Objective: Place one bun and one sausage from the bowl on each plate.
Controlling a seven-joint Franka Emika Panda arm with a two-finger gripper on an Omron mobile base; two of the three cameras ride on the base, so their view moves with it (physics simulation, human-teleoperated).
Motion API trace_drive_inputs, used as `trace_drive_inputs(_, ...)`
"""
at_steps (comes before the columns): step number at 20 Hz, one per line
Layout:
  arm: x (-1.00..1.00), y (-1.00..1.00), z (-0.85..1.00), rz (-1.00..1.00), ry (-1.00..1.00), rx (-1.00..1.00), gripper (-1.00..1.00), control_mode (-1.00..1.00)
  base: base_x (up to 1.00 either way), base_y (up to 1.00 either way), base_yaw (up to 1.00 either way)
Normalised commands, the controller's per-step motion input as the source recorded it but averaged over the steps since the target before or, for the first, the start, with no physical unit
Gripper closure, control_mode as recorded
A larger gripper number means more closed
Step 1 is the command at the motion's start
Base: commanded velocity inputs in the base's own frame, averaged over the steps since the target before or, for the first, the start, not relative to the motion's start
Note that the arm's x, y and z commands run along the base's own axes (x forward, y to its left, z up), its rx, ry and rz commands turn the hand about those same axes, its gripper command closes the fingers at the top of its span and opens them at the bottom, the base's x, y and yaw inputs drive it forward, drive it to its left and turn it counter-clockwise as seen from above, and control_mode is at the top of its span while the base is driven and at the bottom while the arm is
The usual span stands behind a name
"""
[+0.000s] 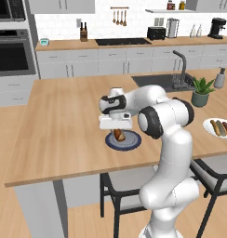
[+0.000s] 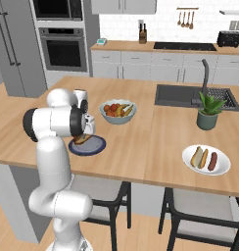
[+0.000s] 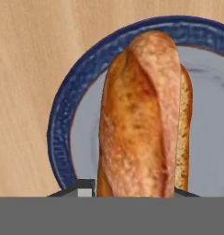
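Observation:
My gripper point(image 1: 118, 130) is shut on a golden-brown bun point(image 3: 141, 114), its fingertips point(image 3: 86, 187) pinching the near end. The bun hangs lengthwise right over a grey plate with a dark blue rim point(image 3: 63, 114) near the island's front edge. The bun point(image 1: 118, 135) is low over that plate point(image 1: 134, 143), and I cannot tell whether it touches. From the right, the gripper point(image 2: 83, 137) and the bun point(image 2: 82, 139) sit above the plate point(image 2: 94, 147). A white plate point(image 2: 190, 166) further right holds a bun point(image 2: 196, 156) and one sausage point(image 2: 212, 161). The bowl is in view from the right.
A pale bowl of fruit point(image 2: 118, 111) stands behind the blue plate. A potted plant point(image 2: 208, 112) and the sink point(image 2: 182, 95) lie at the back right, with a soap bottle point(image 1: 220, 78) beside them. Chairs point(image 2: 109, 198) are tucked under the front edge.

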Motion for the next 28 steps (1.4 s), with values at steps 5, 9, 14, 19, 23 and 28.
trace_drive_inputs(5,-0.89,-0.14,-0.05,0.0,-0.06,0.02,-1.0,-1.0,0.0,0.0,0.0)
trace_drive_inputs(9,-0.79,-0.2,0.07,0.0,-0.12,0.02,-1.0,-1.0,0.0,0.0,0.0)
trace_drive_inputs(14,-0.63,-0.4,0.89,-0.02,-0.26,0.0,-1.0,-1.0,0.0,0.0,0.0)
trace_drive_inputs(19,-0.51,-0.14,1.0,0.0,-0.23,0.0,-1.0,-1.0,0.0,0.0,0.0)
trace_drive_inputs(23,-0.74,-0.05,1.0,0.0,-0.18,-0.01,-1.0,-1.0,0.0,0.0,0.0)
trace_drive_inputs(28,-0.9,-0.01,0.96,0.0,-0.15,-0.01,-1.0,-1.0,0.0,0.0,0.0)
